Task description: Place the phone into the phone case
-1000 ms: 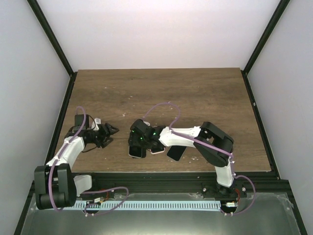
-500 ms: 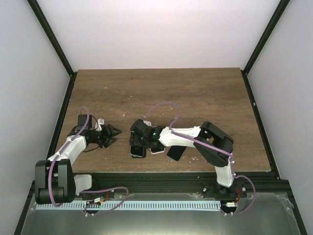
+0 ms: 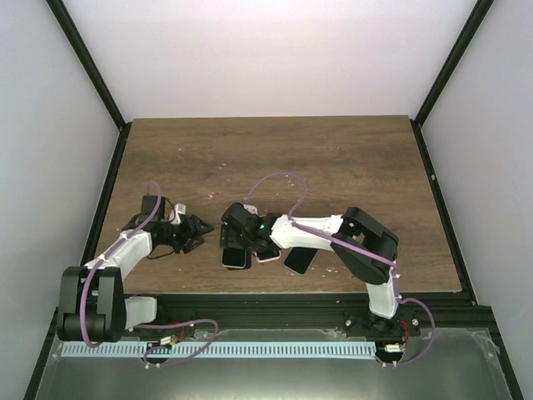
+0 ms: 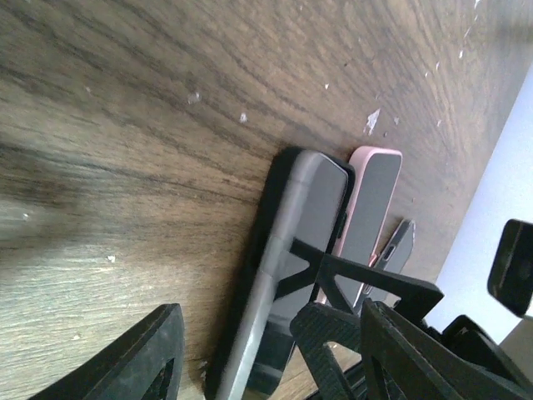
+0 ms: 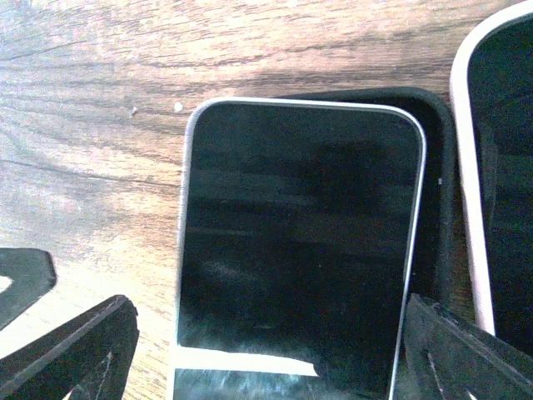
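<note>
Wood-grain tabletop (image 3: 333, 167): brown and flecked with pale specks, it carried three handsets in a row near its front edge.
Dark-screened phone with a silver rim (image 5: 296, 242): lay face up on top of the case, leftmost in the row, directly below the right gripper.
Black rubbery phone case (image 5: 437, 167): sat beneath that phone, its lip showing past the phone's top and right edges. In the left wrist view the phone's grey side stood above the case wall, so it did not look fully seated.
Right gripper (image 5: 275, 367): released, with one finger out to each side of the phone, gripping nothing.
Left gripper (image 3: 198, 233): released as well, jaws spread, low over the wood just left of the phone and apart from it.
Pink-cased phone (image 4: 371, 208): lay just beside the black case, on its right.
Third dark handset (image 3: 298, 259): lay at an angle at the right end of the row.
</note>
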You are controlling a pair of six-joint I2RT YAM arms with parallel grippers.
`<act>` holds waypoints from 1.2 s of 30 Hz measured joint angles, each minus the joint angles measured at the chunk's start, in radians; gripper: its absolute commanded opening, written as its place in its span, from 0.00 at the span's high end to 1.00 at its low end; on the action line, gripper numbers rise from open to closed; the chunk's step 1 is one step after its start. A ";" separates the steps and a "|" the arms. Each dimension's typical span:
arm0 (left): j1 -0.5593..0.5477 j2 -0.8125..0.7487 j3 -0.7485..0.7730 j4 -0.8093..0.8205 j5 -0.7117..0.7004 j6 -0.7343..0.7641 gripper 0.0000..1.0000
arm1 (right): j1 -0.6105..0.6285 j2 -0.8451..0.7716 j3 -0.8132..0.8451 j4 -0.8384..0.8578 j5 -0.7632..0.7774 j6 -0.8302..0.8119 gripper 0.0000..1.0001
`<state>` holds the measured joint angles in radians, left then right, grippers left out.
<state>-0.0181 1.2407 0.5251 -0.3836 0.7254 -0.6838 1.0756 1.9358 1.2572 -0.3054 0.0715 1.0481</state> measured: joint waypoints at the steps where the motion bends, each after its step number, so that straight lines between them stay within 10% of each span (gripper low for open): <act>1: -0.006 0.000 -0.004 0.006 -0.002 0.000 0.42 | 0.000 -0.002 0.000 0.000 -0.001 -0.004 0.10; 18: -0.109 0.068 -0.074 0.114 -0.041 -0.038 0.66 | -0.030 -0.148 -0.175 0.069 -0.048 -0.064 0.53; 36: -0.167 0.071 -0.118 0.133 -0.058 -0.056 0.75 | -0.033 -0.128 -0.181 0.063 -0.072 -0.065 0.54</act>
<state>-0.1852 1.3121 0.4068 -0.2504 0.6678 -0.7395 1.0428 1.8080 1.0760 -0.2424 -0.0006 0.9829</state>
